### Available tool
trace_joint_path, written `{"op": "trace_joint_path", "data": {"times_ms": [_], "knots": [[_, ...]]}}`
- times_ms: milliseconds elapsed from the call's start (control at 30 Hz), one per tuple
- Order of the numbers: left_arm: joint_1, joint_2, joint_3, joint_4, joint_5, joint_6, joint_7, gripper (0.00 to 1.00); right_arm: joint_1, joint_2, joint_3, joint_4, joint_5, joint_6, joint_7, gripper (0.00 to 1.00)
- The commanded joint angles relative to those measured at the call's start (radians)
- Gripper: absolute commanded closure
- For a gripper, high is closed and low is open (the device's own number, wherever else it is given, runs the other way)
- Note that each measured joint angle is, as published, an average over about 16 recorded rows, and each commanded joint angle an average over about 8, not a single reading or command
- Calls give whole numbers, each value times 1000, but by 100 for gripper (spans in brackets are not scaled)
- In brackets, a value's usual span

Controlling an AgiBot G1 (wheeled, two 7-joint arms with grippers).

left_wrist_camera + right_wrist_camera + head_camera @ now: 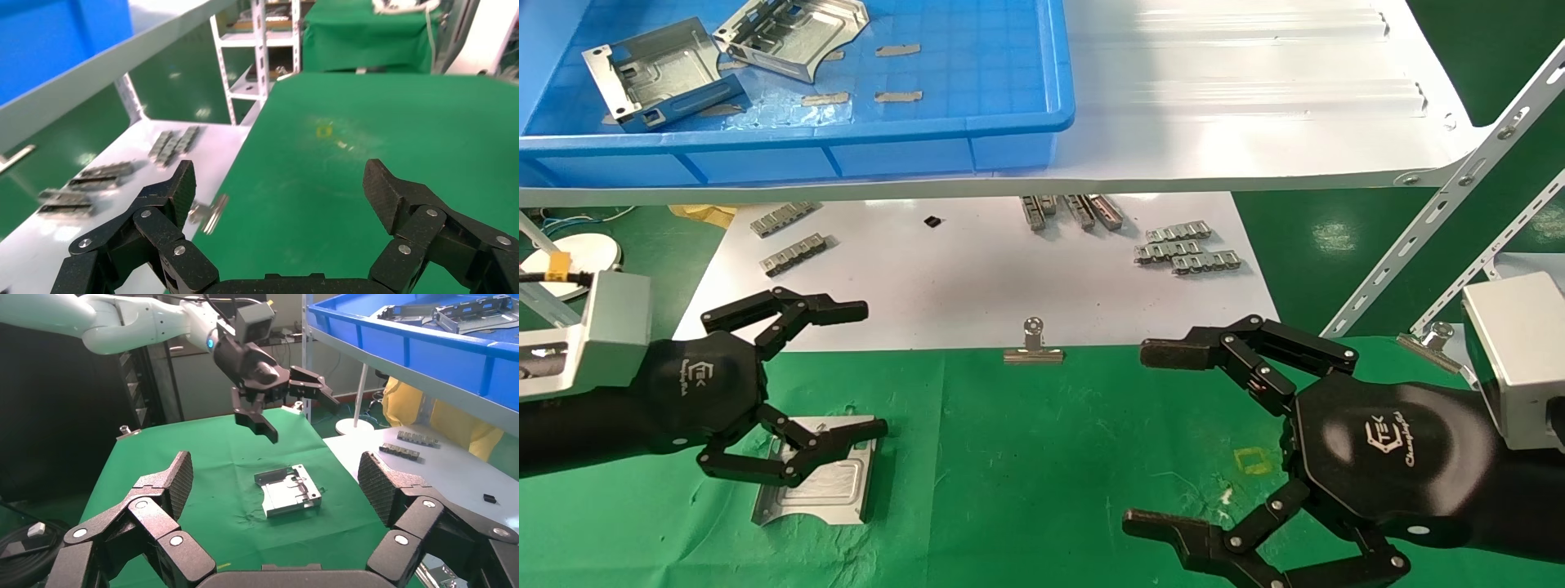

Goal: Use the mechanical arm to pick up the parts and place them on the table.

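One silver part (817, 482) lies flat on the green-cloth table (1026, 457), at the near left. My left gripper (869, 367) is open and empty; its lower finger reaches over the part's far edge in the head view. The right wrist view shows the left gripper (300, 416) raised above the part (287, 490), apart from it. My right gripper (1144, 438) is open and empty over the cloth at the near right. Two more parts (654, 73) (793, 33) lie in the blue tray (1009, 122) on the white shelf. The left wrist view shows open fingers (183, 184) over bare cloth.
The white shelf (1254, 122) overhangs the back. Under it a white board (977, 278) holds several ribbed grey strips (1185, 249). A binder clip (1033, 347) grips the cloth's far edge. Perforated metal struts (1442, 196) slant down at the right. A yellow mark (1252, 460) sits near my right gripper.
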Motion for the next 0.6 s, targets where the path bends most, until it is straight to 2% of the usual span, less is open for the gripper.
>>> {"op": "trace_joint_path", "data": {"times_ms": [33, 600], "knots": [[18, -7, -15, -39, -11, -4, -31, 0, 0, 0, 0, 0, 0, 0, 0, 0], [170, -68, -141, -370, -106, -35, -291, 0, 0, 0, 0, 0, 0, 0, 0, 0]]}}
